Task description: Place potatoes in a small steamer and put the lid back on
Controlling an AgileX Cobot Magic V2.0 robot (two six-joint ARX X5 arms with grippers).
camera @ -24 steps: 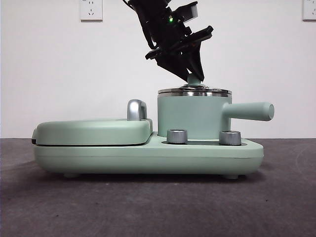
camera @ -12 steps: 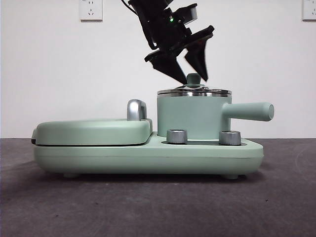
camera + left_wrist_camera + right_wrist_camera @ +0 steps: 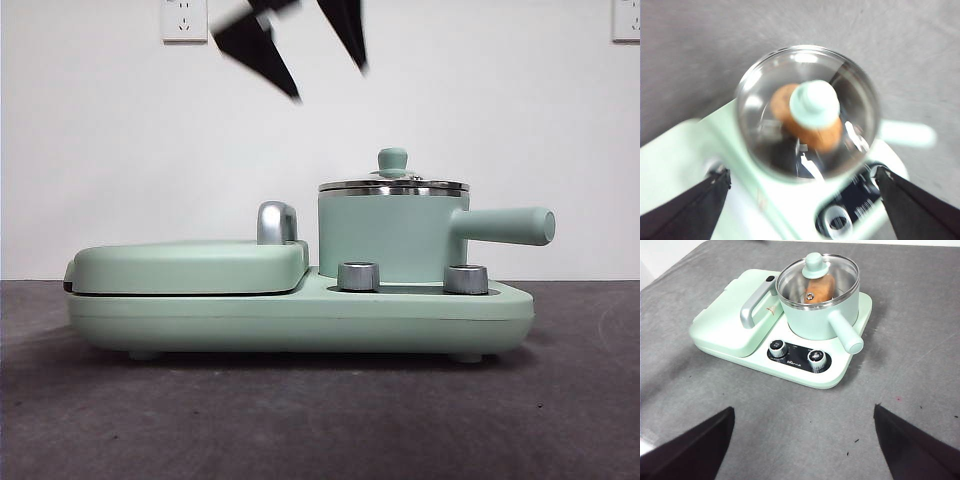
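The mint-green steamer pot [image 3: 385, 240] stands on its base with the glass lid [image 3: 393, 186] resting on its chrome rim. The orange-brown potato [image 3: 825, 137] lies inside under the lid and also shows in the right wrist view [image 3: 821, 287]. My left gripper [image 3: 328, 84] is open and empty, high above the lid's knob [image 3: 392, 160] and blurred. In the left wrist view it [image 3: 801, 174] looks straight down on the lid [image 3: 755, 100]. My right gripper [image 3: 802, 409] is open and empty, well back from the pot [image 3: 815, 322].
The flat griddle cover [image 3: 190, 265] with its chrome handle [image 3: 277, 222] lies closed beside the pot. Two chrome dials [image 3: 359, 276] sit on the base. The pot's side handle [image 3: 505, 226] sticks out to the right. The grey tabletop [image 3: 920, 340] surrounds the appliance.
My left gripper was shut on the lid's knob, then opened and rose up and away. The lid stays on the pot.
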